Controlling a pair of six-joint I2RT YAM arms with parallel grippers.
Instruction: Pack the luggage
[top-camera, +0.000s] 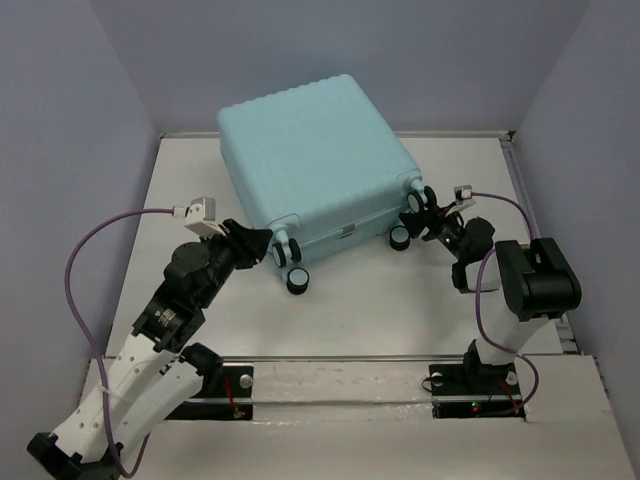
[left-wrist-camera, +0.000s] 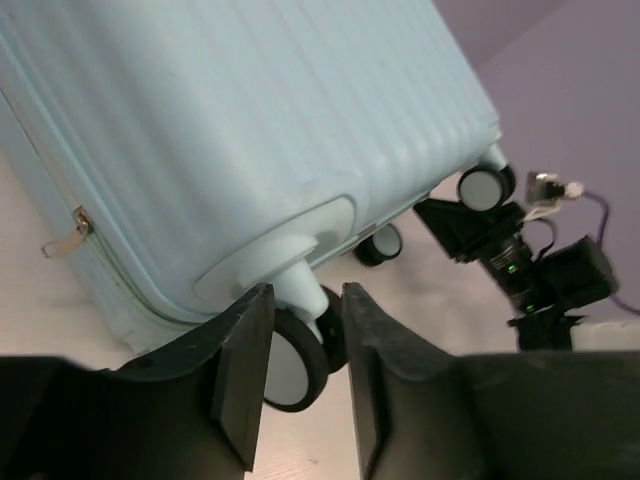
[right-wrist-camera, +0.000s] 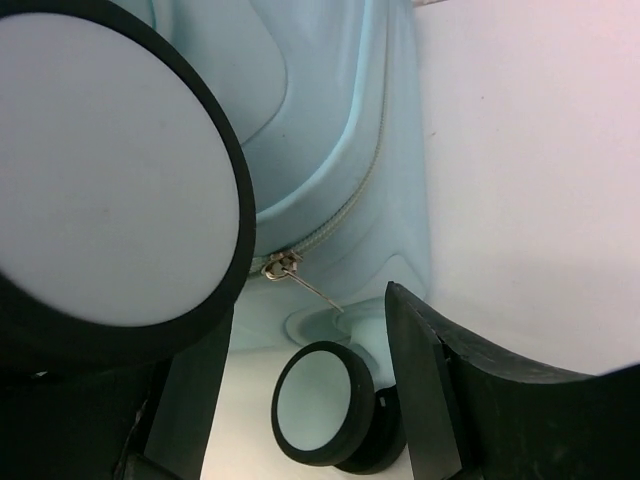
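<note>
Your pale mint-blue suitcase (top-camera: 320, 165) lies closed and flat on the white table (top-camera: 350, 310), with its wheels facing the arms. Your left gripper (top-camera: 264, 242) is at the near-left wheel (top-camera: 284, 250). Your right gripper (top-camera: 422, 222) is beside the right-corner wheel (top-camera: 428, 198).

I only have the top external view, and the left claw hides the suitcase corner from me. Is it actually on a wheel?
Observer: Not yet. In the left wrist view the corner wheel fills the gap in the left claw, which is about half open.
Operator: And the right claw?
Observer: The right claw is open and holds nothing. A second wheel sits just beyond its fingers.
Operator: Anything else there?
Observer: A metal zipper pull hangs from the suitcase seam, right ahead of that claw.
</note>
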